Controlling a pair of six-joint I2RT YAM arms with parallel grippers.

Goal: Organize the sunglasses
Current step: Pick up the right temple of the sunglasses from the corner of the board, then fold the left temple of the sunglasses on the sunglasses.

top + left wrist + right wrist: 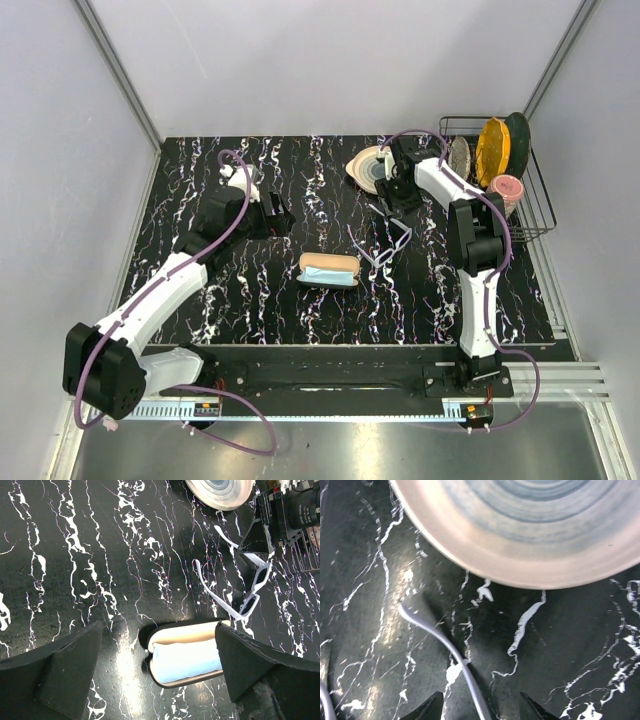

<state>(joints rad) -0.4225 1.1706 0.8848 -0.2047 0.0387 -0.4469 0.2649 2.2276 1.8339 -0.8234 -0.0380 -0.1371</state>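
Note:
The sunglasses (385, 246), thin whitish frame with arms unfolded, lie on the black marble table right of centre; they also show in the left wrist view (243, 595). My right gripper (392, 204) is open and low over the end of one sunglasses arm (443, 643), which runs between its fingertips (427, 707) without being clamped. The black case (328, 270) lies open at centre with a light blue cloth (186, 660) on its tan lining. My left gripper (274, 216) is open and empty, left of the case, its fingers (65, 670) framing the case (172, 630).
A pale ringed plate (368, 168) lies behind the sunglasses, close to my right gripper; it fills the top of the right wrist view (530, 525). A wire dish rack (535, 205) with several plates stands at the back right. White walls enclose the table.

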